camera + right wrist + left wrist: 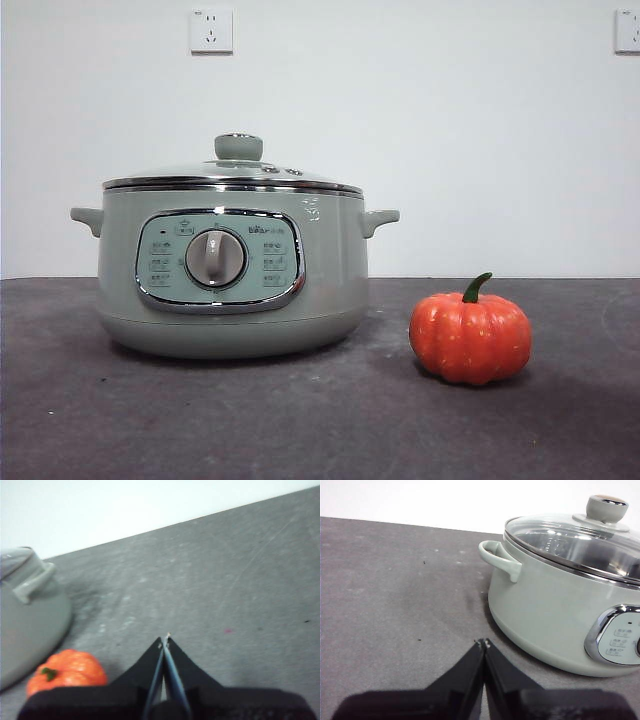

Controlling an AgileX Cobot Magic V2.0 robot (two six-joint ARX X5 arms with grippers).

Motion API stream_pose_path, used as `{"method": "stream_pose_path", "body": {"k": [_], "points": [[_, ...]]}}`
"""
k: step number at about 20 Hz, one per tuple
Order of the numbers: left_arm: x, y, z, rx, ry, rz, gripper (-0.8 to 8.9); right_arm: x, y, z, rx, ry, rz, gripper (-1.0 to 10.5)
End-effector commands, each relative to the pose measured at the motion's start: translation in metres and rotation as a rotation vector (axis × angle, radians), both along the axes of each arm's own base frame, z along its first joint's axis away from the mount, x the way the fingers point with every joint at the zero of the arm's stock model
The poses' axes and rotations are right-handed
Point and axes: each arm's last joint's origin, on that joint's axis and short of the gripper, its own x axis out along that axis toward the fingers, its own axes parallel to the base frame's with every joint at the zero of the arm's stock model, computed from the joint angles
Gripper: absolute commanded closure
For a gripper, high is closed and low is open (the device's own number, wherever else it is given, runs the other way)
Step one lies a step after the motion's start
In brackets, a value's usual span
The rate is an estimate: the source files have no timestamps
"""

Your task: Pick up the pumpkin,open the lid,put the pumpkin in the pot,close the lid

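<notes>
The sage-green pot (230, 270) stands on the dark table left of centre, its glass lid (232, 175) seated on the rim. To its right, nearer the front, the small orange pumpkin (470, 336) sits upright with its green stem up. My left gripper (483, 643) is shut and empty, hovering above the table beside the pot (555, 615) and lid (580, 537). Over the table, my right gripper (165, 639) is shut and empty, with the pumpkin (66, 674) off to one side, close to the pot (27, 615). Neither arm shows in the front view.
The grey table (320, 430) runs to a white wall with two sockets (211, 30). The pot's side handle (380, 219) sticks out toward the pumpkin's side.
</notes>
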Motion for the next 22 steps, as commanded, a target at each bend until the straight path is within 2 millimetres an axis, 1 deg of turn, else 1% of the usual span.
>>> {"method": "stream_pose_path", "body": {"k": [1,4,7,10,13,18,22], "points": [[0.000,0.000,-0.003,-0.015,0.015,0.000,8.22,0.000,0.001,0.002,0.070,0.012,0.025,9.6],[-0.002,-0.001,0.004,-0.085,0.025,-0.027,8.22,-0.002,0.002,0.015,0.137,0.008,0.055,9.6],[-0.004,-0.002,0.013,-0.093,0.027,-0.050,8.22,-0.004,0.002,0.028,0.142,-0.001,0.062,9.6],[-0.008,-0.002,0.025,-0.095,0.031,-0.049,8.22,-0.004,0.002,0.043,0.140,0.028,0.063,9.6],[-0.011,-0.002,0.041,-0.119,0.021,-0.059,8.21,-0.003,0.003,0.057,0.126,0.071,0.074,9.6],[-0.014,-0.003,0.071,-0.123,0.040,-0.101,8.21,0.002,0.005,0.089,0.065,0.160,0.165,9.6],[-0.012,-0.005,0.097,-0.110,0.089,-0.178,8.22,0.008,0.009,0.117,-0.002,0.248,0.279,9.6]]}}
